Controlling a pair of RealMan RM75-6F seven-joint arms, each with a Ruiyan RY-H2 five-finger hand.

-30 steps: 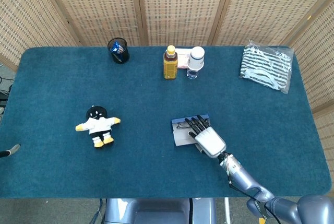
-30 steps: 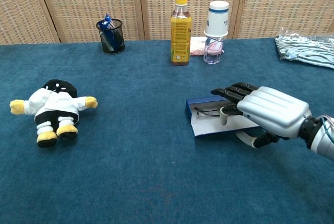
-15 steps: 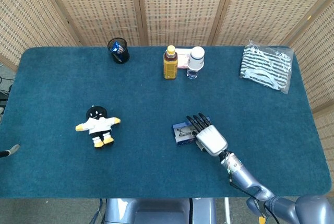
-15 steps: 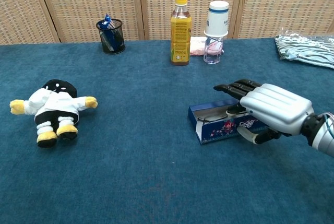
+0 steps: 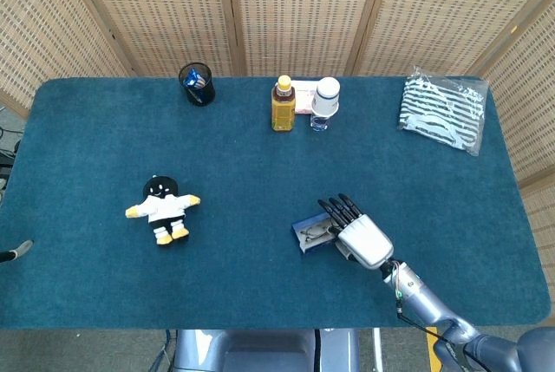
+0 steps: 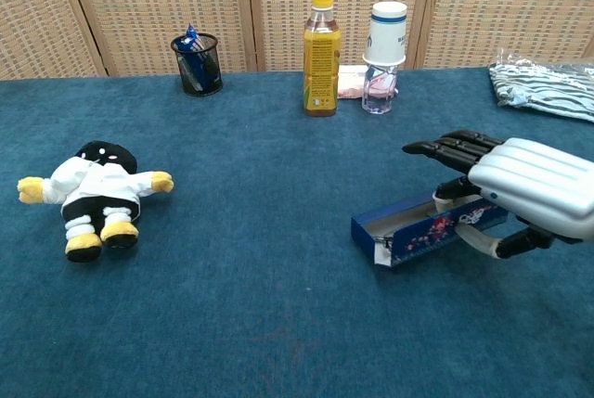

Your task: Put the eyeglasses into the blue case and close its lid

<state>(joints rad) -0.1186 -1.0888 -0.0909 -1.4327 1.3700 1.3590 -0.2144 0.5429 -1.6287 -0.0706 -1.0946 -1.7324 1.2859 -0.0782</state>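
Note:
The blue case lies on the blue tablecloth near the front, right of the middle. It is open, and the dark eyeglasses rest inside on the pale lining. In the chest view the case is turned at an angle, with its decorated lid standing up toward the camera. My right hand grips the case's right end. The fingers stretch over the top and the thumb presses the lid from the front. Only a small grey-tipped sliver at the left edge of the head view may be my left hand.
A plush doll lies left of the middle. Along the far edge stand a black pen cup, a yellow bottle and a white-capped bottle. A striped bag lies at the far right.
My right hand raised the lid from lying flat to standing up, then pulled the case to the right and toward the front, turning it at an angle.

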